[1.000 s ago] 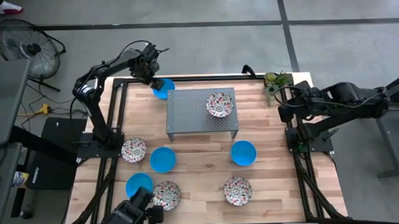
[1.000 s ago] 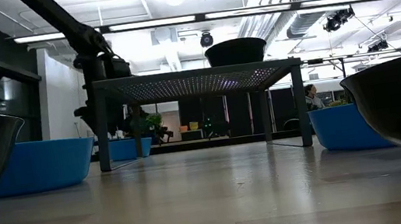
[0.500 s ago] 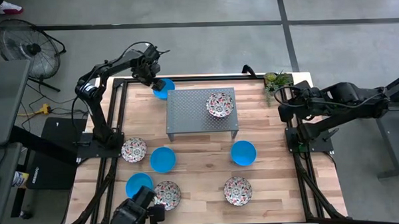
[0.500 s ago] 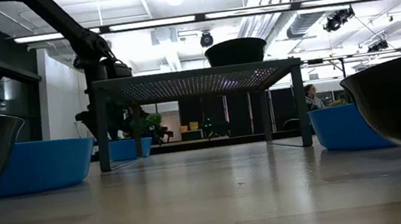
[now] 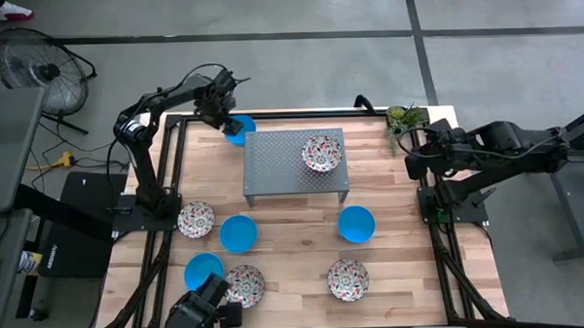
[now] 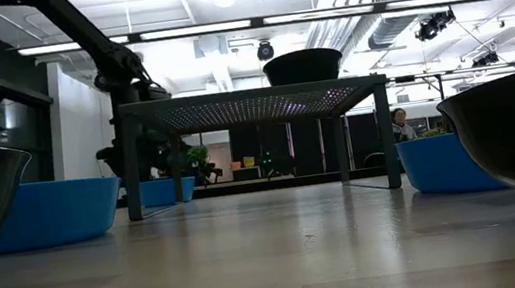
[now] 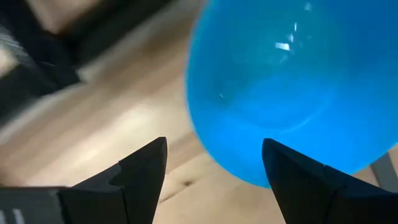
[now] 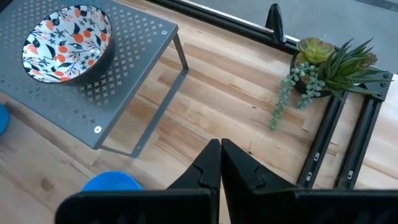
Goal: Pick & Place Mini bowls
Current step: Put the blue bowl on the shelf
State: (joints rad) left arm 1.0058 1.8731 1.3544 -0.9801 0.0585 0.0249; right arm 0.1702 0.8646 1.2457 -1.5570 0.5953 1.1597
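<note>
Left gripper point(image 5: 220, 106) hovers at the table's far left corner, jaws spread wide and holding nothing, above a blue bowl point(image 5: 238, 130) lying just beside the grey stand point(image 5: 277, 164). Right gripper point(image 8: 220, 163) is closed and empty at the far right, near a potted plant point(image 5: 404, 117). One floral bowl point(image 5: 322, 152) sits on the stand. The remaining six bowls lie on the wooden table point(image 5: 392, 229) nearer the front, four at the left front. Open planks lie right of the stand. A fan point(image 5: 37, 68) stands on the floor beyond.
</note>
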